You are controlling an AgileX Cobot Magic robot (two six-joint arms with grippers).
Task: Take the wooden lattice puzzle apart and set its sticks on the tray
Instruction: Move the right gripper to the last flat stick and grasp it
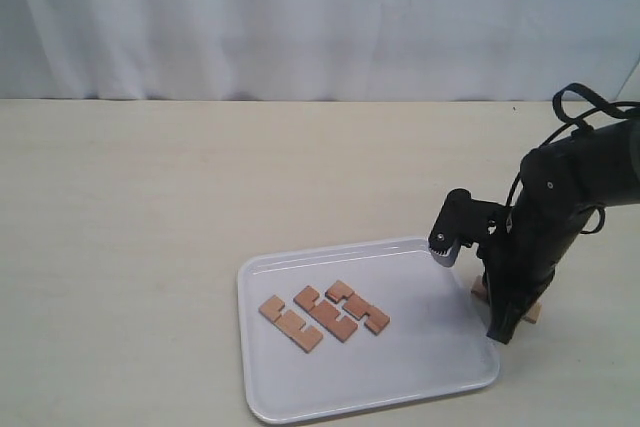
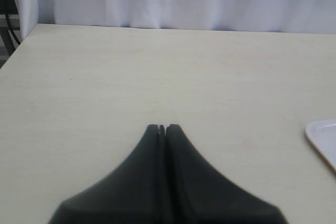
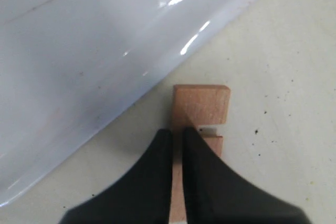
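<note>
Three notched wooden sticks [image 1: 290, 324], [image 1: 326, 313], [image 1: 357, 307] lie side by side on the white tray [image 1: 420, 347]. No assembled lattice puzzle is in view. A fourth stick [image 3: 202, 103] is on the table just outside the tray's right rim [image 3: 157, 61], and its ends [image 1: 480, 287] show on both sides of the arm. My right gripper [image 3: 177, 132] is shut on this stick, with wood showing between its black fingers; in the exterior view it [image 1: 503, 332] points down at the tray's right edge. My left gripper [image 2: 162, 128] is shut and empty over bare table.
A white curtain [image 1: 320, 17] closes off the back of the beige table [image 1: 150, 207]. In the left wrist view a corner of the tray [image 2: 323, 135] shows, well away from that gripper. The left arm does not show in the exterior view.
</note>
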